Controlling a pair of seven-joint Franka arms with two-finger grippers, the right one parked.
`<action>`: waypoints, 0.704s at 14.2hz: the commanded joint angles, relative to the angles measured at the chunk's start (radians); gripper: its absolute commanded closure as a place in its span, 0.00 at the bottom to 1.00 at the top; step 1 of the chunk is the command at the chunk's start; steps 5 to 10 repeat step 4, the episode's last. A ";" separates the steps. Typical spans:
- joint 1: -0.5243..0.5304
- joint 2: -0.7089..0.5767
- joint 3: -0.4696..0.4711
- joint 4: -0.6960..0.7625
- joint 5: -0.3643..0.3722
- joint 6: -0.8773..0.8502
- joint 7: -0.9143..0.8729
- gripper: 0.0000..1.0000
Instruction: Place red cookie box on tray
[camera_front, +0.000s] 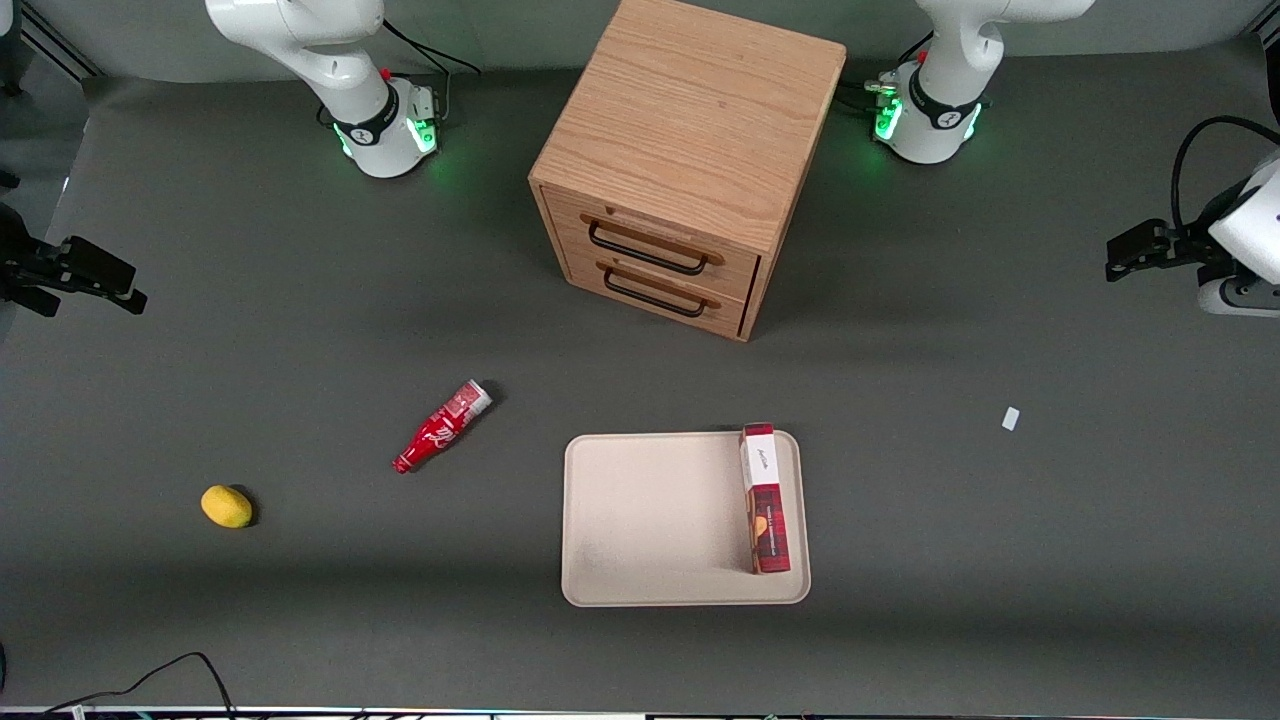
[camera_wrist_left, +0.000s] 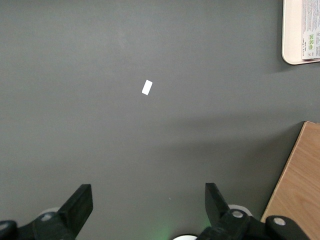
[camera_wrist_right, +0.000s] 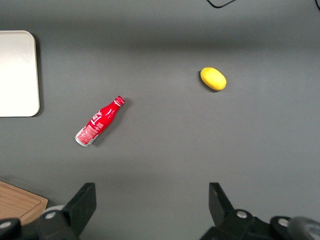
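Observation:
The red cookie box (camera_front: 765, 500) rests on its long side on the beige tray (camera_front: 650, 520), along the tray's edge toward the working arm's end, its white end panel pointing at the drawer cabinet. The left wrist view catches a corner of the tray (camera_wrist_left: 292, 30) and a pale printed side of the box (camera_wrist_left: 311, 30). My gripper (camera_front: 1125, 255) hangs above bare table toward the working arm's end, well away from the tray. It is open, with nothing between its fingers (camera_wrist_left: 147, 192).
A wooden two-drawer cabinet (camera_front: 690, 160) stands farther from the front camera than the tray. A small white scrap (camera_front: 1011, 419) lies on the mat between tray and gripper. Toward the parked arm's end lie a red soda bottle (camera_front: 440, 427) and a lemon (camera_front: 227, 505).

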 joint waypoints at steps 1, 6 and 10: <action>-0.032 -0.024 0.008 -0.013 0.000 -0.024 -0.053 0.00; -0.032 -0.024 0.008 -0.010 0.000 -0.027 -0.053 0.00; -0.032 -0.024 0.008 -0.010 0.000 -0.027 -0.053 0.00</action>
